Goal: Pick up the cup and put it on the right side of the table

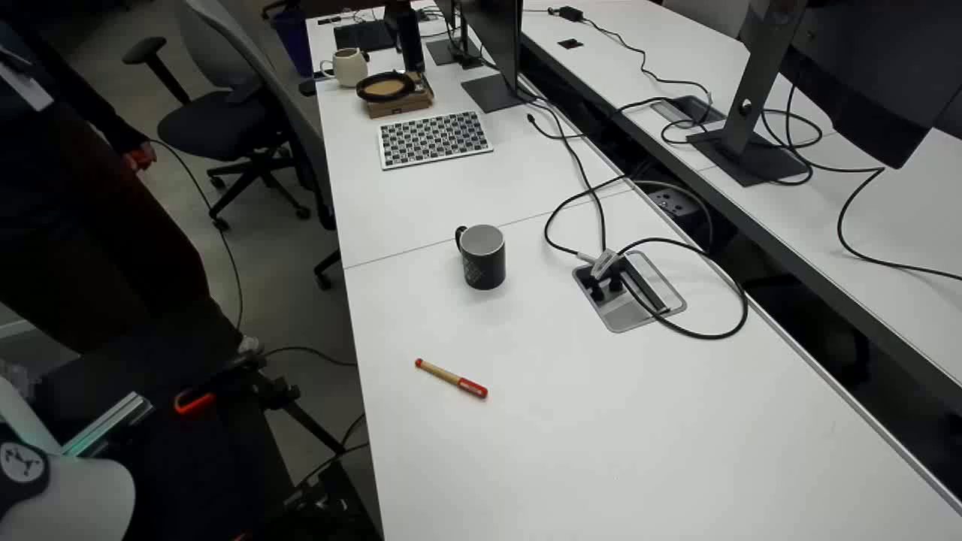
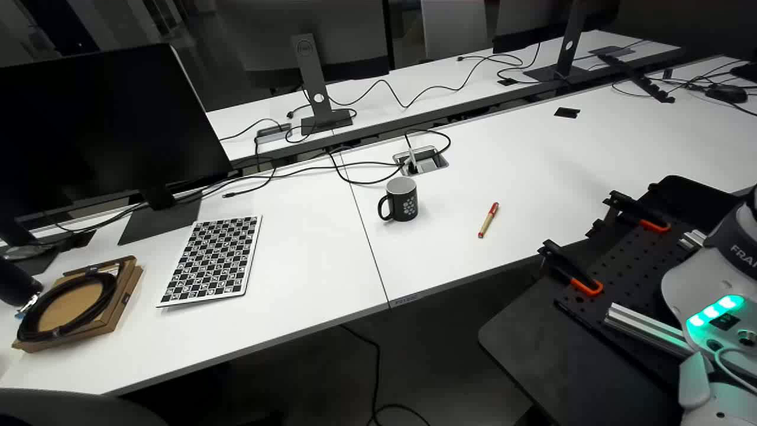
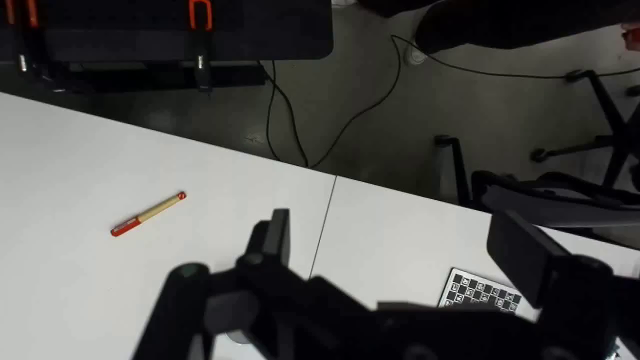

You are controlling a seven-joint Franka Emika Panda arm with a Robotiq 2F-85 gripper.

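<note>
The cup is a dark mug with a light inside and a side handle. It stands upright on the white table, near the seam, in both exterior views (image 1: pixel 483 259) (image 2: pixel 401 201). The table shows in both exterior views (image 1: pixel 571 421) (image 2: pixel 502 160) and in the wrist view (image 3: pixel 75 280). My gripper (image 3: pixel 390 232) shows only in the wrist view. Its fingers are wide apart with nothing between them, high above the table. A small rounded grey piece shows behind the gripper there; I cannot tell whether it is the cup.
A brown-red pen (image 1: pixel 451 378) lies near the cup. A socket box (image 1: pixel 631 293) with looping cables is beside the cup. A checkered board (image 2: pixel 213 257), a box with a coiled cable (image 2: pixel 77 302) and monitors are farther along. A person (image 1: pixel 90 188) stands beside the table.
</note>
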